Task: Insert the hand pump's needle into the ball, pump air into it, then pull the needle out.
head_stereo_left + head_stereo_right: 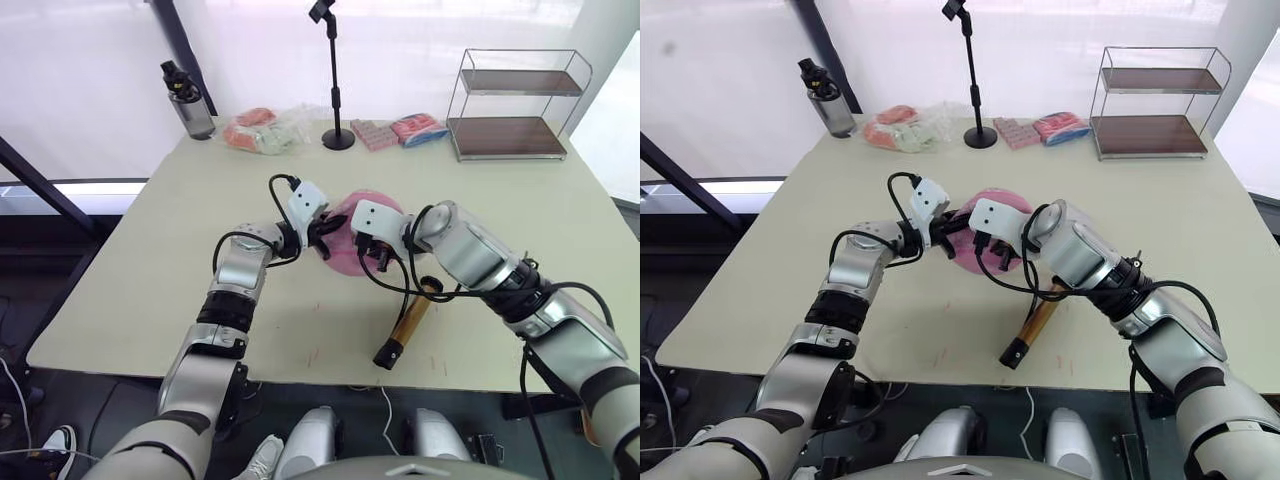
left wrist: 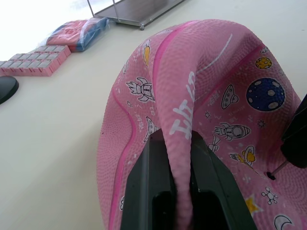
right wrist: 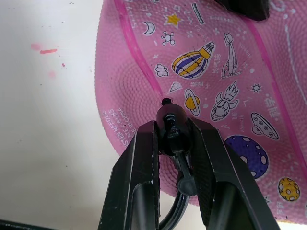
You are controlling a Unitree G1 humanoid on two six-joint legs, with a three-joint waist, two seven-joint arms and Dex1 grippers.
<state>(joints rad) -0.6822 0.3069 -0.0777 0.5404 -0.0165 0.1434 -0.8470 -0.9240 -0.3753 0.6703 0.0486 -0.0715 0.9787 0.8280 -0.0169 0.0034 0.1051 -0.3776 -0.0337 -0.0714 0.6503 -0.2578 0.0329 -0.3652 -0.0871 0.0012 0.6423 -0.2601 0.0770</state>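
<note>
Pale and wide, the bench (image 1: 150,250) carries the ball (image 2: 216,96) near its middle, soft and half-collapsed, with the hand pump (image 1: 405,325) lying just beside it toward the near edge. Left pincer (image 2: 176,184) is closed on a raised fold of the ball's skin, steadying it. Right pincer (image 3: 173,139) is clamped on the black fitting of the needle (image 3: 166,103), whose tip sits at the ball's surface; whether it has found the valve hole I cannot tell. The main risk, as I judge it, is a skewed push: slack rubber gives way under pressure, so the needle could slide off or bend. The pinched fold could also slip free and let the ball roll.
</note>
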